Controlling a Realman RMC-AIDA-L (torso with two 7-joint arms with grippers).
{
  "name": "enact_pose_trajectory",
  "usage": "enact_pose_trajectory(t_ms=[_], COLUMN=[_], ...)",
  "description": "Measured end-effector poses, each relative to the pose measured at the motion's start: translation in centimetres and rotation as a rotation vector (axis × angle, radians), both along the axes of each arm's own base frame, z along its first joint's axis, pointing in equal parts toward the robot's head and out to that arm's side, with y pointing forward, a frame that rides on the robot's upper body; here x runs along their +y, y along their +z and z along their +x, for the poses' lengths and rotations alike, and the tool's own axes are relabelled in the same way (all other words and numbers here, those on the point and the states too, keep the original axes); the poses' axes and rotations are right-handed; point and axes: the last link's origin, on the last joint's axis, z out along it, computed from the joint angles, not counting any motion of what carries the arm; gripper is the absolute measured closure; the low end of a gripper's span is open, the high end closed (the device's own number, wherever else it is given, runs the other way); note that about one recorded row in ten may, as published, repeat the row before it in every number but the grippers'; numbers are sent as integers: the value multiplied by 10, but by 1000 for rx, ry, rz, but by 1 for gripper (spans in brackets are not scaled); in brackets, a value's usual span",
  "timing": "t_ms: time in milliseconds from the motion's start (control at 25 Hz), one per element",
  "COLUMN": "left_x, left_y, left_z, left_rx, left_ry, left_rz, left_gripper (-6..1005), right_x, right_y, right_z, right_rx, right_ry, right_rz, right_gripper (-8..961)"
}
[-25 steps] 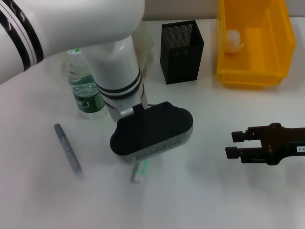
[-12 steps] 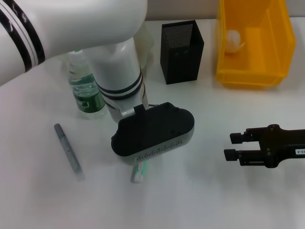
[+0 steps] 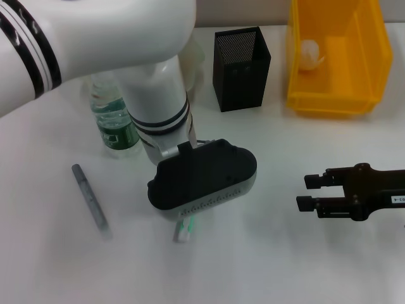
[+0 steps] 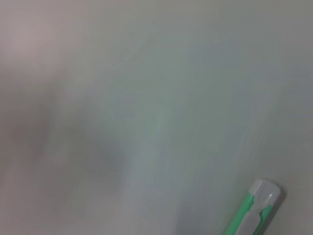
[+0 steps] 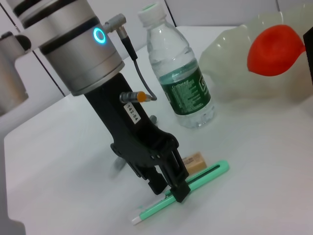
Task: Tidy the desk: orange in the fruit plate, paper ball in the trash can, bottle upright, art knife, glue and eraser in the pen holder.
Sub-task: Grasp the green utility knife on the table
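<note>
While our left gripper [image 5: 168, 188] stands low over the green art knife [image 5: 183, 191], fingers spread astride it, our right gripper [image 3: 308, 192] hovers open nearby.

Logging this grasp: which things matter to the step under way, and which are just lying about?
In use: left hand down on the green art knife.
Lying about: bottle, black pen holder, eraser, grey stick, yellow bin, right hand parked aside.
</note>
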Motion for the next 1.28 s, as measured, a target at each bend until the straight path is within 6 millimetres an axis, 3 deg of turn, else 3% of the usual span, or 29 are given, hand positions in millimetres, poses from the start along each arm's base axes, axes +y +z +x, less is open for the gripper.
enact_pose_trajectory(t_ms=[840, 1280], left_x=[2, 0], left_y=[-2, -3], left_z=[-2, -2], left_rx=[17, 13], left_ry=[-6, 0], left_rz=[4, -2], left_gripper=[565, 690], right_x=[1, 1], right_y=[0, 1], right_z=[-1, -1], right_rx=[6, 9], right_ry=[-2, -3], right_rz=[1, 1], right_gripper=[345, 345])
